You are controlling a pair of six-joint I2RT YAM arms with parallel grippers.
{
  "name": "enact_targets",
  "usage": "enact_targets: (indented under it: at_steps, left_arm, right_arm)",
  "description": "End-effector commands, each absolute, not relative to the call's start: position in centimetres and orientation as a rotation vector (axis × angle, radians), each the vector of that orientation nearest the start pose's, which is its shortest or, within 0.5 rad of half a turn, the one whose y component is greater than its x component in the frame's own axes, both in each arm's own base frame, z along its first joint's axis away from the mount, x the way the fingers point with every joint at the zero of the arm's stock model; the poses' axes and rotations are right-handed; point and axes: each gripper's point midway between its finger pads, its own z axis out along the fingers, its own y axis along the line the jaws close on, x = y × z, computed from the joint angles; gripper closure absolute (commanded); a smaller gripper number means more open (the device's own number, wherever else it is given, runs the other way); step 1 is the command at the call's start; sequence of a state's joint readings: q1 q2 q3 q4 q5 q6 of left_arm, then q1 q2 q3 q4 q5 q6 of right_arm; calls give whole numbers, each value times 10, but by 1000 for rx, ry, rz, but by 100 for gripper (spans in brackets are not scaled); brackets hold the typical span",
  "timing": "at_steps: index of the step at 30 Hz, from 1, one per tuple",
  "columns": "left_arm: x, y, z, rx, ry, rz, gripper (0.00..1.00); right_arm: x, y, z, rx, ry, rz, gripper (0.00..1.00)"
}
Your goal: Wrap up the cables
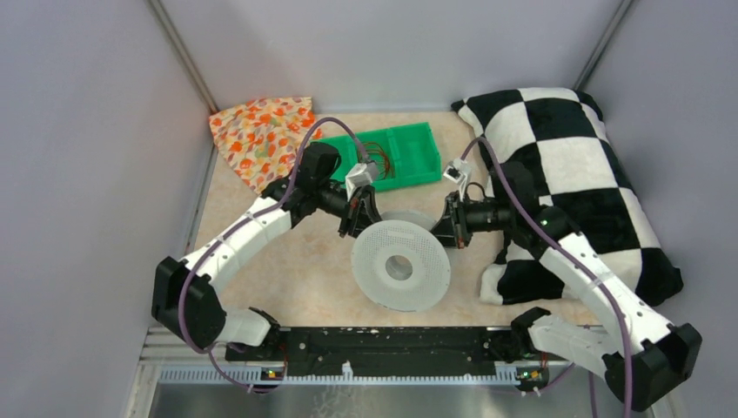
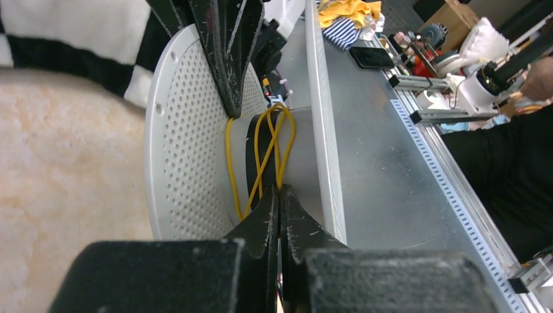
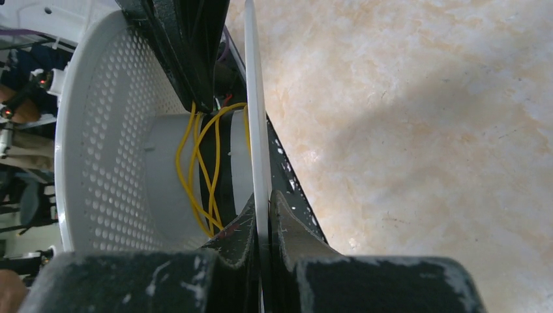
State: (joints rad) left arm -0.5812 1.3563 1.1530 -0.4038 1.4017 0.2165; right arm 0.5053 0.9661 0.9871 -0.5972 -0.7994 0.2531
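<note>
Cables (image 2: 261, 153) loop loosely round spool (image 1: 400, 266) hub

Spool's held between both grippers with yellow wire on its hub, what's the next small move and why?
Probably the left gripper should draw the cable a little way round the hub. It looks shut on the cable, whose loops lie loose and crossed there, while the right gripper, shut on the spool's flange, steadies it.

Desk (image 1: 296, 270): beige marbled top. Directly on it: green tray (image 1: 416, 155) rear centre, orange floral cloth (image 1: 261, 135) rear left, checkered cushion (image 1: 574, 174) right side.
</note>
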Motion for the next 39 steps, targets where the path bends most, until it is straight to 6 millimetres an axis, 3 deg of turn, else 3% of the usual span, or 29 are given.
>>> enact_targets:
  at_steps: [1, 6, 10, 13, 15, 17, 25, 34, 39]
  left_arm:
    - [145, -291, 268, -1885, -1853, 2395, 100]
    - [162, -291, 236, -1686, -1914, 2371, 100]
    - [175, -289, 209, -1386, -1938, 2342, 99]
    - [188, -290, 188, -1307, -1943, 2389, 100]
    - [195, -290, 167, -1063, -1973, 2368, 100]
    - [197, -290, 151, -975, -1977, 2393, 100]
    - [207, -291, 146, -914, -1983, 2556, 100]
    - [215, -290, 146, -925, -1996, 2581, 100]
    - [225, -287, 136, -851, -2022, 2570, 100]
  right_arm:
    - [198, 250, 274, -699, 1925, 1344, 100]
    - [221, 262, 250, -686, 1948, 1393, 100]
    - [238, 271, 231, -669, 1967, 1426, 100]
    - [250, 276, 211, -667, 1991, 1440, 100]
    - [259, 276, 197, -646, 2025, 1425, 100]
    - [266, 277, 184, -625, 2060, 1416, 100]
    - [280, 276, 149, -566, 2150, 1353, 100]
    - [278, 275, 119, -546, 2216, 1352, 100]
    - [279, 272, 104, -514, 2252, 1325, 100]
